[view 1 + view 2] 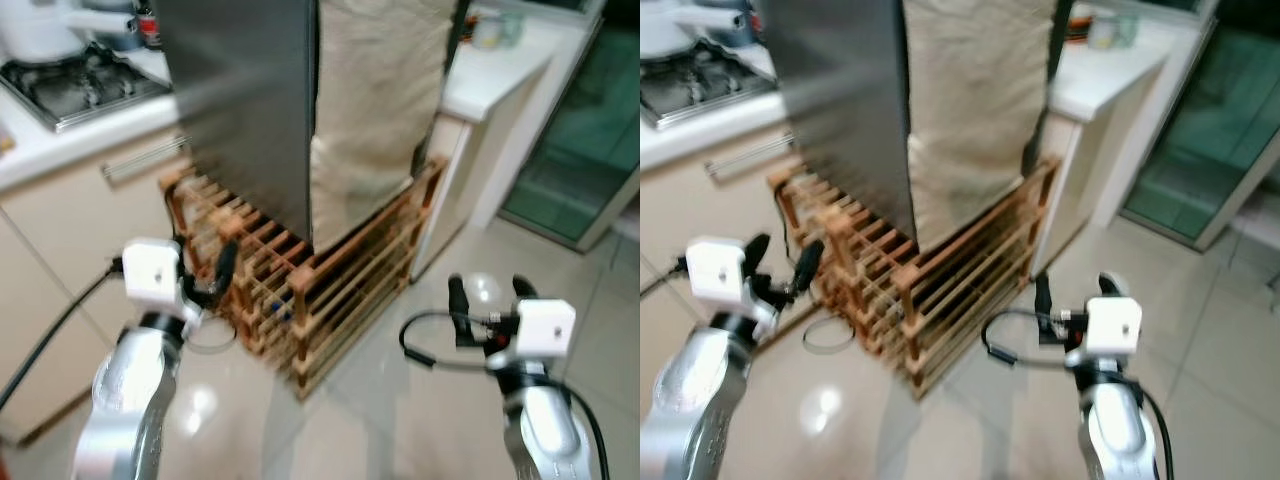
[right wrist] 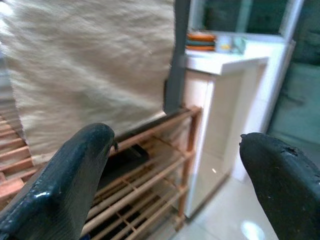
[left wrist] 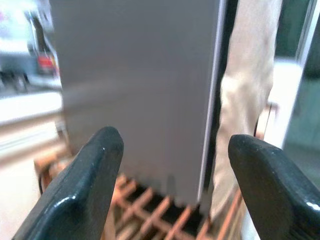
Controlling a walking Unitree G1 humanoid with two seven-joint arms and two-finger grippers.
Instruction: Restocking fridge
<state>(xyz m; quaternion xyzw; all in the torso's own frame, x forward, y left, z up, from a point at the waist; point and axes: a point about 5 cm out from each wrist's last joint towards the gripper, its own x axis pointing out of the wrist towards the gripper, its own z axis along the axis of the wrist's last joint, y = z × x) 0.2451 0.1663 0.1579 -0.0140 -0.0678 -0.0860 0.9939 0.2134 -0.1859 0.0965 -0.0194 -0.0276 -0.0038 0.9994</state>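
Note:
A tall grey fridge (image 1: 245, 100) stands on a low wooden slatted rack (image 1: 320, 290), its door shut. A beige cloth (image 1: 375, 100) hangs down the side facing me. My left gripper (image 1: 207, 268) is open and empty, raised just in front of the rack's left corner; the left wrist view looks at the grey fridge (image 3: 140, 90) between its fingers (image 3: 85, 190). My right gripper (image 1: 490, 295) is open and empty over the floor to the right of the rack; the right wrist view faces the cloth (image 2: 90, 65) and the rack (image 2: 150, 170).
A gas stove (image 1: 70, 85) sits on the white counter at the left, above a cabinet with a bar handle (image 1: 140, 158). A second white counter (image 1: 500, 70) holding stacked plates (image 2: 201, 41) lies right of the fridge. A glass door (image 1: 580, 150) closes the far right. A black cable (image 1: 210, 335) loops on the tiles.

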